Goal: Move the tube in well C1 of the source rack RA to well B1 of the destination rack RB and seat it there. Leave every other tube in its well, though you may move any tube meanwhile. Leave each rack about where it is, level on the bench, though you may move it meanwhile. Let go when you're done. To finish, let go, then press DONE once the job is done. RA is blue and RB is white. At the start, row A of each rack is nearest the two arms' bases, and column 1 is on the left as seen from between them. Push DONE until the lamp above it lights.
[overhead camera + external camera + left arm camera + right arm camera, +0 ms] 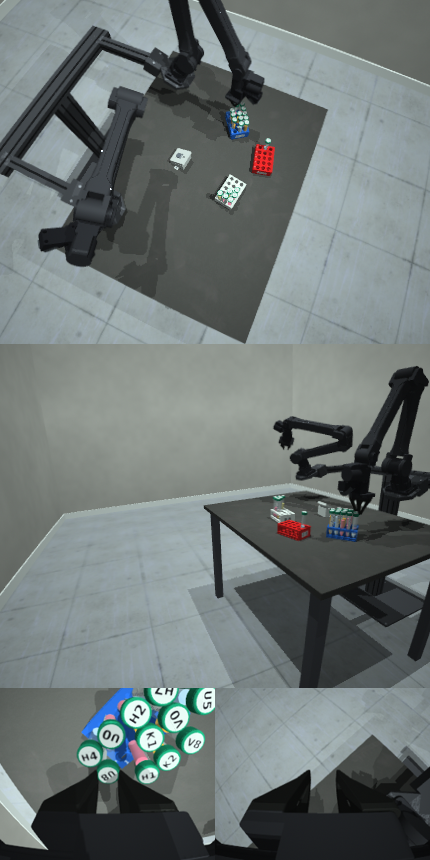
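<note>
Left pincer (233, 99) (360, 511) (107, 777) still open, as judged, just over the U8 tube (108, 772), presumably C1's, at the edge of RA (238, 135) (344, 534) (92, 726); right pincer (286, 447) (323, 772) apart. Close both fingers squarely on the cap, then lift straight up, sparing neighbours H4 (90, 754) and H1 (147, 774), before turning towards RB (243, 186) (276, 516).
</note>
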Controlling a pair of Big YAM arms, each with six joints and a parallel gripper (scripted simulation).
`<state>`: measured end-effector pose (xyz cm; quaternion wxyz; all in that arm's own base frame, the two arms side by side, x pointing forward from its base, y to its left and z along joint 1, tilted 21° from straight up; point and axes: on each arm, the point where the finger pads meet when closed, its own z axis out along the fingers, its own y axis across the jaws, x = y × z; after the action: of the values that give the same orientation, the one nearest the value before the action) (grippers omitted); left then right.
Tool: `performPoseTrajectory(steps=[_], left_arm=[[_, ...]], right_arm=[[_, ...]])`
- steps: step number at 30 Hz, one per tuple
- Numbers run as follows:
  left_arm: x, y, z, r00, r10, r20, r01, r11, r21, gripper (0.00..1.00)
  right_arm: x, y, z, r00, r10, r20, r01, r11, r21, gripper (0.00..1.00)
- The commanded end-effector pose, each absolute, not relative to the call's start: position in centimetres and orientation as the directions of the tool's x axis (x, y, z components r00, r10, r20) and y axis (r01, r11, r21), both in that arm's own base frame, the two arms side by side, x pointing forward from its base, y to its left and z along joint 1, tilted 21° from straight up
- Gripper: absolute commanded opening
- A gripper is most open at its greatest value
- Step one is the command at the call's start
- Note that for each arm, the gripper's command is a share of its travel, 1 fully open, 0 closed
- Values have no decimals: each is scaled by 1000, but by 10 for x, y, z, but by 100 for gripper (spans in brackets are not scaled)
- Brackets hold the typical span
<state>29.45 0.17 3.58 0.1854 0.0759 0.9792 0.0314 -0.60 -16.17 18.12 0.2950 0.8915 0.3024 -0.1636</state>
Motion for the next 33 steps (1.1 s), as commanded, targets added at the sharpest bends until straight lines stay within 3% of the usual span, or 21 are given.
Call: performPoseTrajectory(steps=[1,33], left_arm=[[292,6,28,-927,156,-342,133,987,88,0],[308,4,59,-909,154,-387,128,987,93,0]], right_arm=[[-6,-164,197,767,427,-478,632,-629,453,30],[-6,-164,197,767,427,-478,632,-629,453,30]])
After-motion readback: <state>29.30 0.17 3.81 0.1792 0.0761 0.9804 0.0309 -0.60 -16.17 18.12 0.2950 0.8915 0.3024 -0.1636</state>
